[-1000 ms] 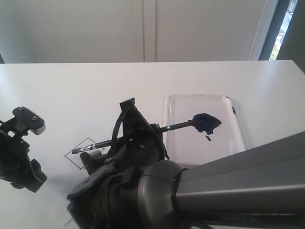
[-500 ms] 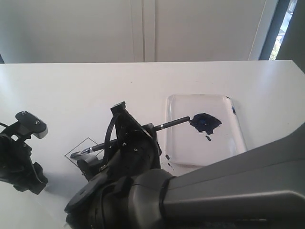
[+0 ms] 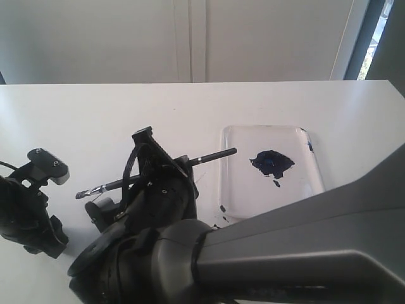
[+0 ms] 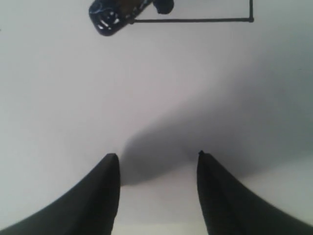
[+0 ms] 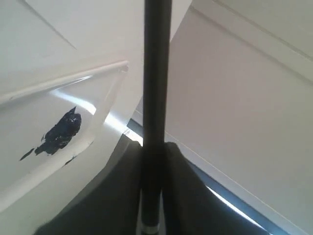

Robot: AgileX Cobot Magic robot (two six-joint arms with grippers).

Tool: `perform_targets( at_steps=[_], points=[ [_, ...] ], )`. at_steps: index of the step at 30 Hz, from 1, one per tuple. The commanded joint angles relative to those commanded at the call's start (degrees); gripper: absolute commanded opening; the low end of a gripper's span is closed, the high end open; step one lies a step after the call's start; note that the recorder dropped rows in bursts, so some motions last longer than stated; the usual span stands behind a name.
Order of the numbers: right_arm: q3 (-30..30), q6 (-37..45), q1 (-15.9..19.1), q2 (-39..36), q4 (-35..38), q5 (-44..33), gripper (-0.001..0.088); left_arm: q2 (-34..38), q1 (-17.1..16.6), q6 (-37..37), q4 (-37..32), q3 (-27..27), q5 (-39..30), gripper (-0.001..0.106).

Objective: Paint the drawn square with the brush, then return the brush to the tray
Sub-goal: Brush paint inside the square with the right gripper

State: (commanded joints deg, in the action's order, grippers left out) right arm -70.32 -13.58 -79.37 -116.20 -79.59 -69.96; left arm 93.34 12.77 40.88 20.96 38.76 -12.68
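The right gripper is clamped on the brush, which slants with its handle end at the rim of the tray. A blue-black paint blob lies in the tray. The left gripper hangs with jaws apart and empty near the drawn square, of which only one thin edge shows. The white bench meets a pale panelled wall, with a window at the right.

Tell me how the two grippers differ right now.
The right gripper is shut on the brush; the left gripper is open, with nothing in it. The right gripper is beside the tray; the left gripper is farther from it. Both are black.
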Motion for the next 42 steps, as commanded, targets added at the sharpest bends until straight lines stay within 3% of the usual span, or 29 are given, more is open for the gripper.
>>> perform_targets(
  at_steps=[26,42],
  points=[
    [0.4,1.6,0.4,0.0,7.6,0.0,0.0000,0.0,0.0,-0.1,0.0,0.0,0.1,0.054],
    [0.4,1.6,2.0,0.0,8.1,0.0,0.0000,0.0,0.0,-0.1,0.0,0.0,0.1,0.054]
  ],
)
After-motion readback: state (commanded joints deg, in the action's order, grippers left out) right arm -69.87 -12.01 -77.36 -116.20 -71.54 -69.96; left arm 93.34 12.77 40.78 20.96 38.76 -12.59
